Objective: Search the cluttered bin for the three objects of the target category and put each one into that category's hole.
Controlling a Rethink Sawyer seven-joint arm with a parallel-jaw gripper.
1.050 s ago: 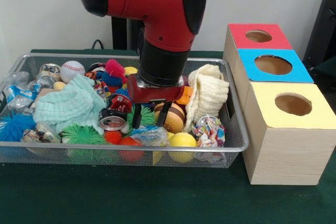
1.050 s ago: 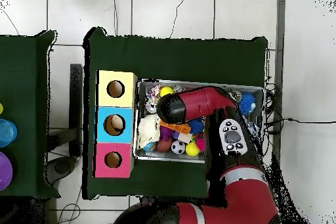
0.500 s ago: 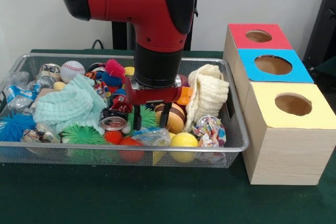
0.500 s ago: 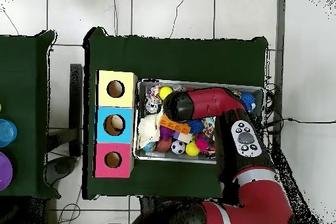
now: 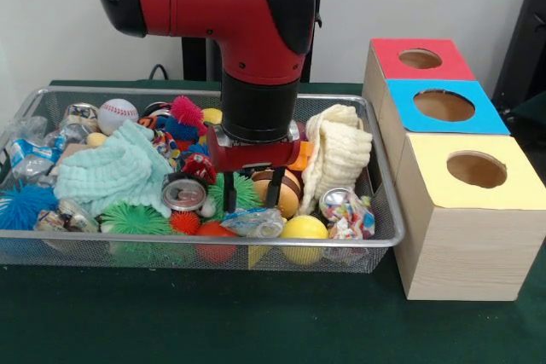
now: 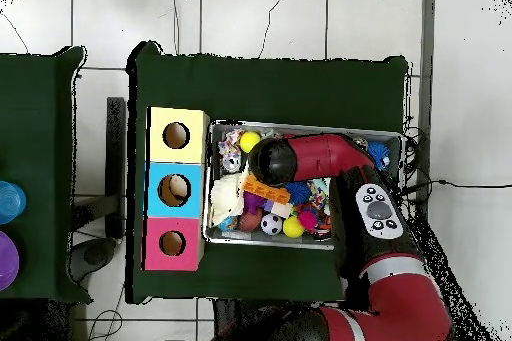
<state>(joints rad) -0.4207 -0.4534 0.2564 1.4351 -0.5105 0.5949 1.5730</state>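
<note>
gripper (image 5: pixel 252 197) low at bin (image 5: pixel 375 210) ctr | jaws apart, empty, straddling clear plastic bag to pick | target cat unclear | holes box (image 5: pixel 465 202) at 3 o'clock

Red arm (image 5: pixel 247 14) bent downward, gripper (image 5: pixel 252 198) vertical (pointing straight down), jaws spread apart

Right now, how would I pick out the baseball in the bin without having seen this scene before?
In the front view, start at the wire bin and go to its far left corner, well away from the hand. The baseball sits there beside a crushed can; it is the only white ball with red stitching.
</note>
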